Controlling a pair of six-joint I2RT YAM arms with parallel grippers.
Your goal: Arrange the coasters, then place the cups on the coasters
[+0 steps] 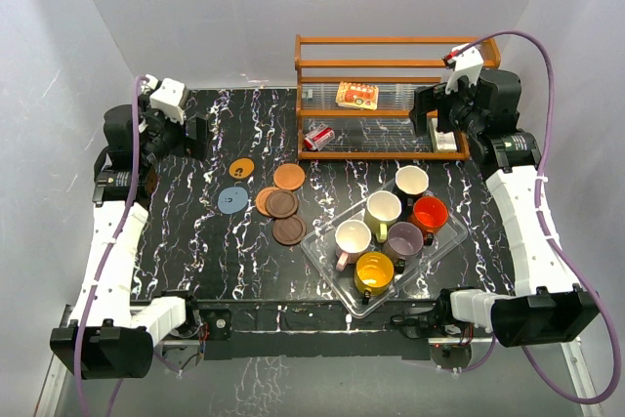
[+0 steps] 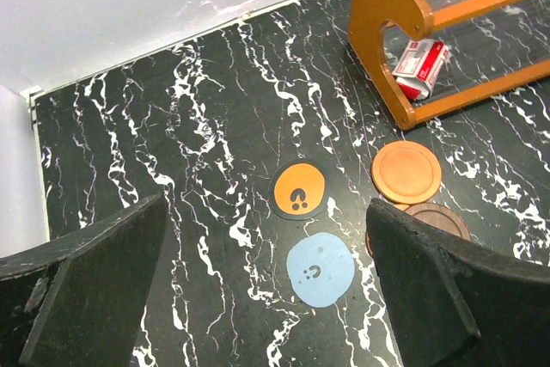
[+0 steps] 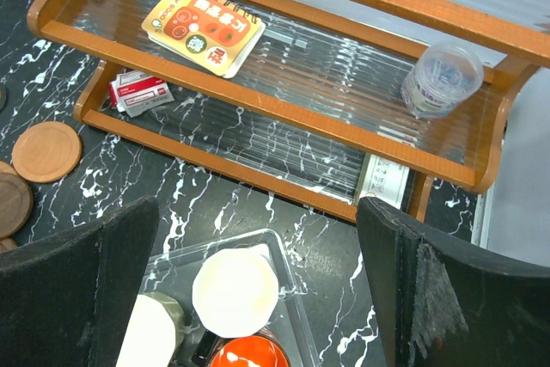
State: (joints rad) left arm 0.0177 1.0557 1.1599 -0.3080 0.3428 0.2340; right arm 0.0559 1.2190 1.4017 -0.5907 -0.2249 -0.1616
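Several coasters lie left of centre: an orange one (image 1: 241,169) (image 2: 299,190), a blue-grey one (image 1: 231,200) (image 2: 320,269), an orange-brown one (image 1: 288,177) (image 2: 406,171) and dark brown ones (image 1: 281,204) (image 1: 289,229). Several cups stand in a clear tray (image 1: 327,261): white, olive-cream (image 1: 383,208), orange-red (image 1: 429,213), mauve (image 1: 403,239), pale pink (image 1: 353,238), yellow (image 1: 375,271). My left gripper (image 1: 195,134) (image 2: 266,238) hangs open, high above the back left of the table. My right gripper (image 1: 430,109) (image 3: 258,212) is open, high over the right side of the shelf rack.
A wooden shelf rack (image 1: 391,95) stands at the back right, holding a notebook (image 3: 202,27), a red-and-white packet (image 3: 137,92) and a clear plastic cup (image 3: 443,77). White walls enclose the black marble table (image 1: 186,241).
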